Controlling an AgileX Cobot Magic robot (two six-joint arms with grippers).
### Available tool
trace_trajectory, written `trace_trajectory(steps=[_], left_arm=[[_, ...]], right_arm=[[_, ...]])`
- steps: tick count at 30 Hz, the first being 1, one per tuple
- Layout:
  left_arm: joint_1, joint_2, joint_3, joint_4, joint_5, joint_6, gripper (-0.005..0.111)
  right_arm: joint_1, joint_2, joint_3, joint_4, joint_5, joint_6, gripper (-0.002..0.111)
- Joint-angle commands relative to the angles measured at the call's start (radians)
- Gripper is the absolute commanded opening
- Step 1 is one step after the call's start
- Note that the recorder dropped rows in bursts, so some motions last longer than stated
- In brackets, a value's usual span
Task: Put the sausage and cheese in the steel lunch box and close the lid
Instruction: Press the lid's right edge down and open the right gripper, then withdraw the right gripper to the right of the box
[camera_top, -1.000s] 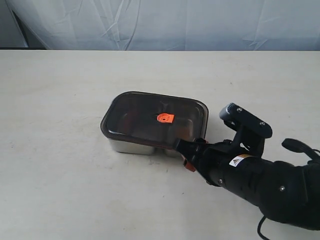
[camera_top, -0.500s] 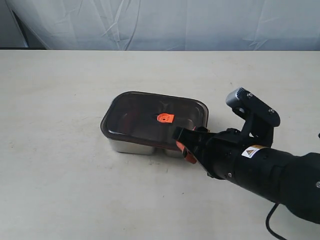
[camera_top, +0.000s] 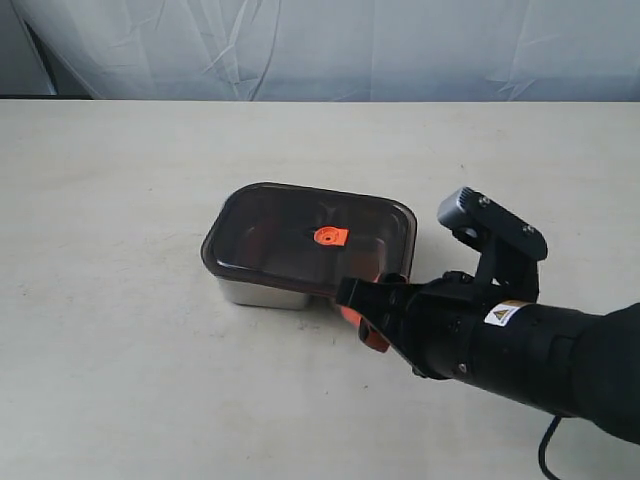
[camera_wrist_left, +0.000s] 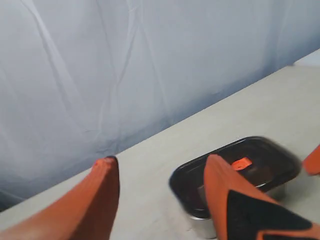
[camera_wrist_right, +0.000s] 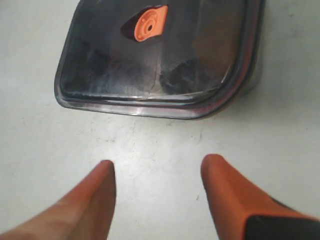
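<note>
The dark smoky lid (camera_top: 290, 235) with its orange valve (camera_top: 328, 236) lies on the steel lunch box (camera_top: 258, 293) in mid-table. Through the lid I cannot make out the sausage or the cheese. My right gripper (camera_top: 358, 315) is open and empty, low over the table just off the box's near right corner. In the right wrist view its fingers flank bare table at the gripper (camera_wrist_right: 157, 167), a short way from the lid (camera_wrist_right: 165, 70). My left gripper (camera_wrist_left: 161, 161) is open and empty, held away from the lid (camera_wrist_left: 265, 155), and is outside the exterior view.
The beige table (camera_top: 130, 200) runs back to a white draped cloth (camera_top: 330, 50). The right arm's black body (camera_top: 520, 345) fills the near right of the table. An orange fingertip (camera_wrist_left: 313, 160) of the right gripper shows beside the box in the left wrist view.
The right gripper has slid a little leftwards along the box's near side, staying open. Box and lid have not moved.
</note>
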Motion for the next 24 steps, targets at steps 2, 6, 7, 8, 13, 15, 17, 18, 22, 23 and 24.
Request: trace_trajectory(steps=[2,6,7,8,13,15,17,18,22,23,24], left_arm=[[-0.007,-0.004,-0.001,-0.139,-0.013,-0.006,0.050],[-0.007,-0.004,-0.001,-0.137,-0.013,-0.006,0.050],[-0.007,-0.004,-0.001,-0.131,-0.018,-0.006,0.050],[-0.007,-0.004,-0.001,-0.127,-0.029,-0.006,0.050],[-0.005,0.005,-0.001,-0.155,-0.064,-0.017,0.050],[-0.005,0.056,0.001,-0.131,-0.085,-0.013,0.033],[-0.005,0.148,0.001,-0.057,-0.140,-0.013,0.005],[-0.005,0.191,0.001,-0.027,-0.177,-0.013,0.001],[-0.005,0.476,0.001,0.093,-0.344,-0.105,0.000],[-0.005,0.582,-0.005,0.129,-0.348,-0.116,0.000],[-0.005,0.693,-0.010,0.157,-0.351,-0.116,0.000]], right_arm=[[-0.005,-0.034,0.006,-0.004,0.008,-0.038,0.053],[-0.005,-0.081,0.006,-0.004,-0.005,-0.070,0.053],[-0.005,-0.096,0.006,-0.004,-0.010,-0.084,0.053],[-0.005,-0.111,0.006,-0.004,-0.013,-0.096,0.053],[-0.005,-0.203,0.006,0.001,-0.046,-0.171,0.029],[-0.005,-0.241,0.006,0.001,-0.098,-0.219,0.005],[-0.024,-0.252,0.006,0.072,-0.157,-0.298,0.000],[-0.047,-0.250,0.006,0.120,-0.170,-0.349,0.000],[-0.201,-0.212,0.006,0.358,-0.160,-0.682,0.000],[-0.271,-0.190,0.000,0.417,-0.119,-0.778,0.000],[-0.328,-0.168,-0.007,0.451,-0.063,-0.838,0.000]])
